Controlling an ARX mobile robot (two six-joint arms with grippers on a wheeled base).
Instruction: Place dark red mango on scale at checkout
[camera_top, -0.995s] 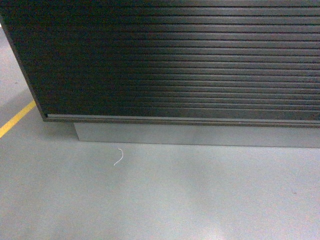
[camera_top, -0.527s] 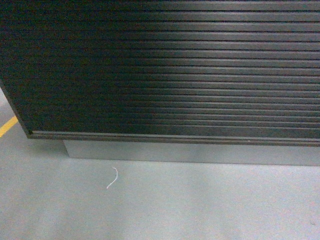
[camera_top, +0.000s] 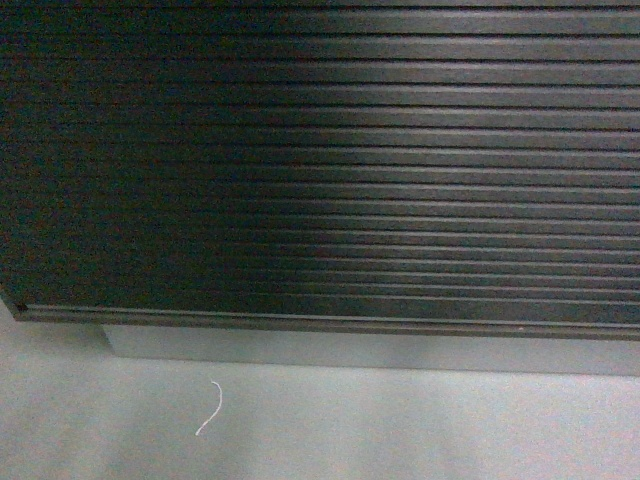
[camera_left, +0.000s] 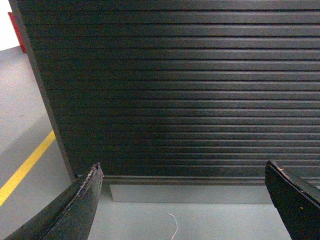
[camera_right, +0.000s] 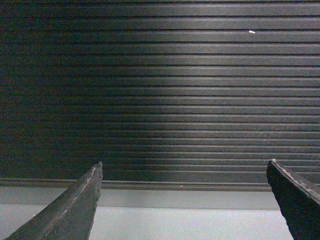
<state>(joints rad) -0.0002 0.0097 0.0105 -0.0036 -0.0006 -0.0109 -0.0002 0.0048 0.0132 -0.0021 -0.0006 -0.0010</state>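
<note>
Grey concrete floor (camera_top: 400, 430) ran up to the checkout (camera_top: 320, 160), and honestly that dark ribbed front was pretty much all any camera got, with the grey plinth (camera_top: 350, 350) under it and a little white scrap of string (camera_top: 210, 408) lying on the floor just in front. Off to the left in the left wrist view there was a yellow floor line (camera_left: 25, 167). Left gripper (camera_left: 182, 200) was spread wide with nothing between its fingers, and the right gripper (camera_right: 182, 200) was the same, wide apart and empty, both pointed at the counter front. No dark red mango anywhere in view, and no scale either; the counter top was above what every camera could see, so I couldn't say where either one sat. My guess was the robot was in the approach stage and would need to look up before anything else. As for the mango itself, I'd expect it to be fairly heavy for its size, smooth and a bit slippery, and easy to bruise, so I'd grab it across the widest middle with gentle pressure, not by the ends.
</note>
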